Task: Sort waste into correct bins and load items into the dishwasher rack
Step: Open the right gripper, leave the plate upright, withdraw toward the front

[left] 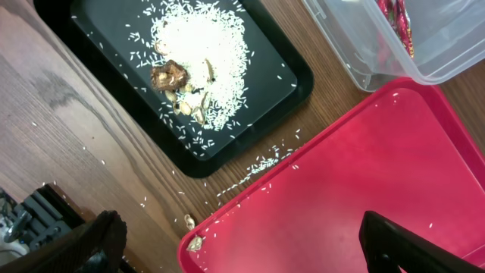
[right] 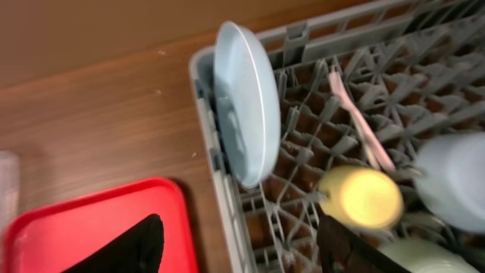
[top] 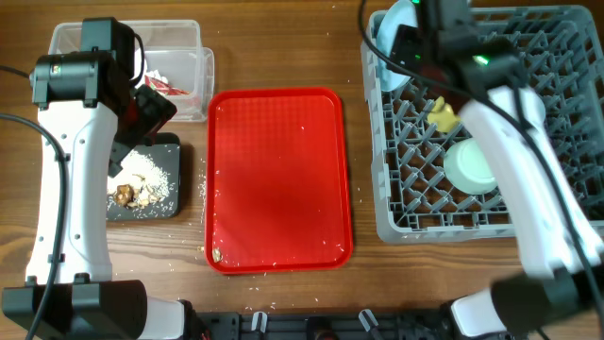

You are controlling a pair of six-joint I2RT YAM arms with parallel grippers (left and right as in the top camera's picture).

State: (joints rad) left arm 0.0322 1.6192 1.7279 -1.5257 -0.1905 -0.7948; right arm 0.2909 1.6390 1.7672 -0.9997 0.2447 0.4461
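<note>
Your right pincer (right: pixel 242 254) hangs empty, fingers apart, just beside the plate (right: pixel 242 106) standing on edge in the rack (right: pixel 231 220) — cup (right: pixel 360 197), spoon (right: pixel 360 121) and bowl (top: pixel 469 165) sit there too. Your left pincer (left: pixel 246 250), spread wide, hovers near the black tray. Rice (left: pixel 201 45) fills the black tray (left: pixel 98 23) and the wrapper (top: pixel 165 87) lies in the tub (top: pixel 75 38) — only stray grains on the table (left: pixel 45 114) look left. You cannot make out the saucer.

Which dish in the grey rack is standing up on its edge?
The light blue plate, upright against the rack's corner wall. The yellow cup and pale bowl sit low among the pegs.
</note>
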